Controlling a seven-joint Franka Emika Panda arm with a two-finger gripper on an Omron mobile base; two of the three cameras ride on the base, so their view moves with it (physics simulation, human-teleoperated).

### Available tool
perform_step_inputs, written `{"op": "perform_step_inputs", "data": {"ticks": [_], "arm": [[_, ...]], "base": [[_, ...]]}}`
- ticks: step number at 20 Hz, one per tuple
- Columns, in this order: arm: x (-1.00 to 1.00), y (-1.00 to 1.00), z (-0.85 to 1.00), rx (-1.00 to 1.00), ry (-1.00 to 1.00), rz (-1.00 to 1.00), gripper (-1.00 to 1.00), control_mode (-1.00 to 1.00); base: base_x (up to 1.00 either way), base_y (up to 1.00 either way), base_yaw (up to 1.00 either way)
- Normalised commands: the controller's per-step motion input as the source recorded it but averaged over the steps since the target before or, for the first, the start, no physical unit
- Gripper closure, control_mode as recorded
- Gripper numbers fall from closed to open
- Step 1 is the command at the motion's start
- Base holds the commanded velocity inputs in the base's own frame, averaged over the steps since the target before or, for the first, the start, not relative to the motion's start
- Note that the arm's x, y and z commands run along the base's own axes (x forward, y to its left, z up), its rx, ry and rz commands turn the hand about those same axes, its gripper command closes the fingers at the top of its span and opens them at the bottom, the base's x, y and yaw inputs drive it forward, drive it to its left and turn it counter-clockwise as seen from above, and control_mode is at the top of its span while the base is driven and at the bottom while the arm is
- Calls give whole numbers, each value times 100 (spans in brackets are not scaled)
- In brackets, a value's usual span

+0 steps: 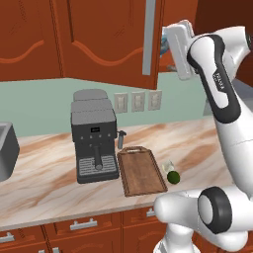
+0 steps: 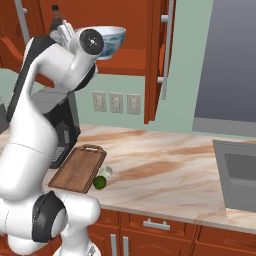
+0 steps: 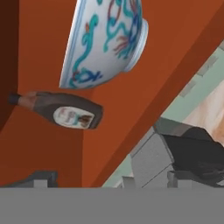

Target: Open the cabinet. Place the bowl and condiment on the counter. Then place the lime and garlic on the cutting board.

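Note:
The cabinet (image 2: 150, 60) stands open, its door (image 1: 150, 39) swung out with the silver handle showing. On its shelf sit the white-and-blue patterned bowl (image 2: 112, 40) (image 3: 105, 39) and the dark condiment bottle (image 2: 55, 17) (image 3: 61, 109). My gripper (image 3: 109, 181) (image 1: 177, 49) is raised to shelf height in front of them, open, with nothing between its fingers. On the counter (image 2: 165, 160) lies the cutting board (image 1: 142, 170) (image 2: 80, 169). Just off the board's right edge rest the lime (image 1: 173, 177) (image 2: 100, 182) and the garlic (image 1: 168, 167) (image 2: 106, 171).
A black coffee machine (image 1: 94, 138) stands left of the board, against the wall. A sink (image 2: 240, 180) is set into the counter at the far right. Drawers with short handles (image 2: 157, 225) run below the counter edge.

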Motion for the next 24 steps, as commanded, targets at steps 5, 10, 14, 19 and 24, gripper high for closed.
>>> {"op": "perform_step_inputs", "data": {"ticks": [5, 10, 14, 19, 24], "arm": [[32, 25, -5, 5, 0, 6, -100, -100], [26, 23, -3, 4, 0, 6, -100, -100], [23, 25, -5, 3, 0, 6, -100, -100], [23, 26, -6, 3, 1, 6, -100, -100], [18, 17, -2, 3, 4, 8, -100, -100]], "base": [[0, 0, 0], [0, 0, 0], [0, 0, 0], [0, 0, 0], [0, 0, 0]]}}
